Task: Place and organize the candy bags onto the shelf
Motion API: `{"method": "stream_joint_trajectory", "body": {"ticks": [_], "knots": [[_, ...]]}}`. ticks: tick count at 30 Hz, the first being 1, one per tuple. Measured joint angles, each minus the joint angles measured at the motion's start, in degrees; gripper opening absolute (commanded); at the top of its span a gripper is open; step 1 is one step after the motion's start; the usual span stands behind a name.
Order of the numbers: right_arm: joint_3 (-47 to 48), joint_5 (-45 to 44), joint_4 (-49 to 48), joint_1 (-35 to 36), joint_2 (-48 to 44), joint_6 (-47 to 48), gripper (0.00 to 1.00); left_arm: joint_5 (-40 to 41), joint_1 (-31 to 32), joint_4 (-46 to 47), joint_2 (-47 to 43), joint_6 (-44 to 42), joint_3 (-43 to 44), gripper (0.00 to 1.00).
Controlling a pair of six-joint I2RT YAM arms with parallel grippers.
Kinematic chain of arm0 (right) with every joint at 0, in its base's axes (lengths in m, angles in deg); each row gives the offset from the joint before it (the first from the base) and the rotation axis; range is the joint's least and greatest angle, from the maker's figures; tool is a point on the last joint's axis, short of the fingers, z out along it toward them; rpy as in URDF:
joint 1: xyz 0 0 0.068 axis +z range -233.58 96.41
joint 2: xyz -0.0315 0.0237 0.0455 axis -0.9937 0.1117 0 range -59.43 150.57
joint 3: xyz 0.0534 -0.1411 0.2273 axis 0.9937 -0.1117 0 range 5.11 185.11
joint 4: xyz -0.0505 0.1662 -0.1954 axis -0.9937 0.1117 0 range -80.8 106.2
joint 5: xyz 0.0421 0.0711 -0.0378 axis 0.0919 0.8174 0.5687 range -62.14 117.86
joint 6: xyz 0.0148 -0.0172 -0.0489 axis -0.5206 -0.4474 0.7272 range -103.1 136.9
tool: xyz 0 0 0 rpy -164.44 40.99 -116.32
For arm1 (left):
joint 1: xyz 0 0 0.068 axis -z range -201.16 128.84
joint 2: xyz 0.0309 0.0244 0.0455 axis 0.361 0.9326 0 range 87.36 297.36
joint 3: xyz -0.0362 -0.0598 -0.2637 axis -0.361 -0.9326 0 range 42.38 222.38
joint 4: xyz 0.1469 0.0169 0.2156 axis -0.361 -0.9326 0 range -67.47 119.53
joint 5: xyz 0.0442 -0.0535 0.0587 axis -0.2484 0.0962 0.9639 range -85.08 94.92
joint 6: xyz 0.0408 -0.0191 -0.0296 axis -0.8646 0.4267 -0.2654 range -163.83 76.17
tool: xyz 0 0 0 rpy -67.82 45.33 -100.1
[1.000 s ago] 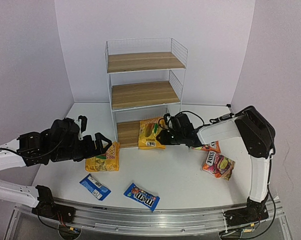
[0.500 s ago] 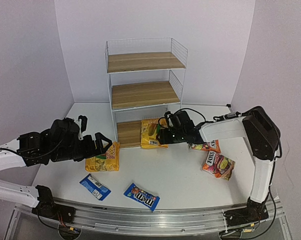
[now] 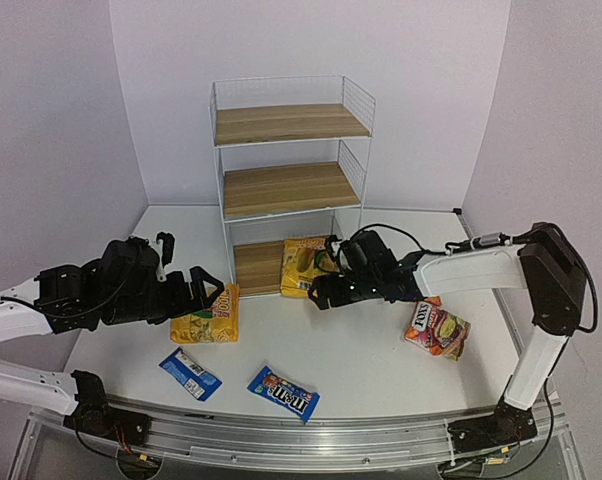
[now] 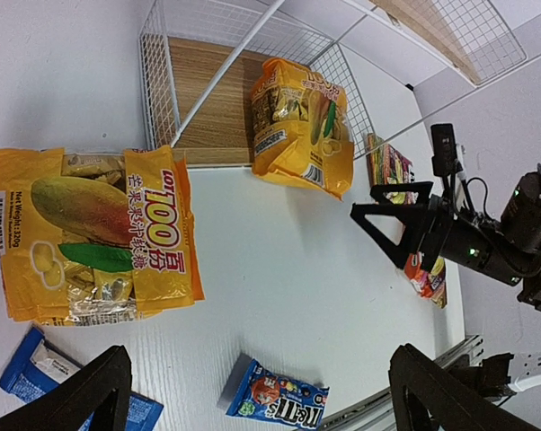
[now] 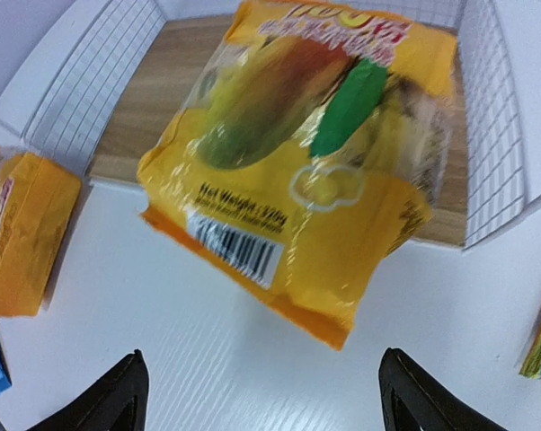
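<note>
The white wire shelf [image 3: 291, 123] stands at the back; its two upper boards are bare. One yellow-orange bag [image 3: 304, 266] lies tilted with its top on the bottom board [image 5: 154, 99] and its lower end over the table [image 5: 315, 180]. My right gripper [image 5: 266, 404] is open and empty just in front of it. The second yellow-orange bag [image 3: 209, 318] lies flat on the table [image 4: 91, 233]. My left gripper [image 3: 206, 290] is open and empty above it. Two blue packets [image 3: 190, 373] [image 3: 284, 391] lie near the front. A red-pink bag [image 3: 436, 329] lies at the right; a second [image 4: 392, 166] lies behind the right arm.
The metal rail [image 3: 311, 440] runs along the table's front edge. Purple walls close in the back and both sides. The right arm [image 3: 471, 268] stretches across the table from the right toward the shelf's foot.
</note>
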Motion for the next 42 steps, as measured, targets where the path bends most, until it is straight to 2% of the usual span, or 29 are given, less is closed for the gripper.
{"method": "stream_joint_trajectory", "body": {"ticks": [6,12,20,30,42], "knots": [[1.78,5.23,0.99,4.39,3.48,1.02,0.85,0.01,0.0,0.0,-0.3,0.05,-0.32,1.0],[6.7,6.5,1.18,4.43,11.16,2.48,0.86,0.02,0.0,-0.04,-0.3,0.93,-0.37,1.0],[9.79,0.14,-0.37,3.82,14.34,4.92,0.85,0.17,0.0,-1.58,-0.33,3.99,-2.09,1.0],[10.38,-5.26,-3.4,0.1,15.16,1.99,0.85,0.12,0.0,-8.74,-1.78,12.15,-2.67,1.0],[8.55,-4.93,-7.71,-1.28,15.28,-1.52,0.84,2.68,-1.62,-18.0,-2.34,21.41,-3.38,0.99]]}}
